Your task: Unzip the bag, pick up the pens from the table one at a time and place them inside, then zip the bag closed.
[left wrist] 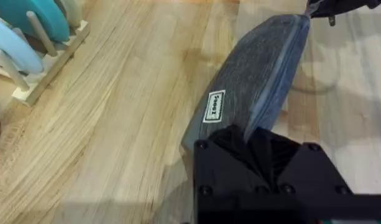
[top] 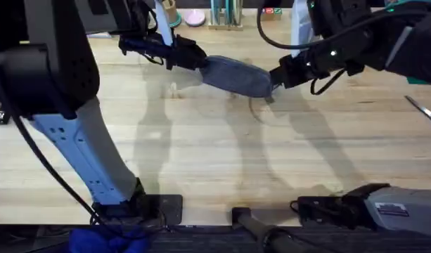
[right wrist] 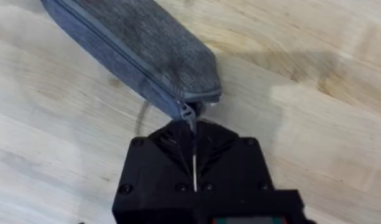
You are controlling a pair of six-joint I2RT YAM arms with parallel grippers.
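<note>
So the big light wooden desk (top: 215, 161) with the pale plank grain takes up most of the overhead view, and both arms are stretched way out toward its far side. The left arm rises from its base at the lower left, with a pale blue-grey link going up into a big dark blurry mass close under the camera, then reaches forward and inward. The right arm comes in from the upper right as a dark angled link with a cable looping off it, pointing inward.

Between them is the soft grey-blue denim-like pencil pouch (top: 236, 76), oblong with rounded ends, strung between the 2 claws at the far middle of the desk. It looks lifted a bit, with a shadow on the wood under it, but I can't say for sure it's fully clear of the surface.

The left claw (top: 198, 59) has its black fingers clamped together on 1 end of the pouch; its wrist view shows the fabric bunched between them, with a small white label (left wrist: 214, 106) on the side. The right claw (top: 275, 77) is pinched tight on the little metal zipper pull (right wrist: 189, 114) at the other end. From the right wrist view the zipper looks closed along its length.

A pair of metal scissors (top: 425, 111) lies at the right edge.
</note>
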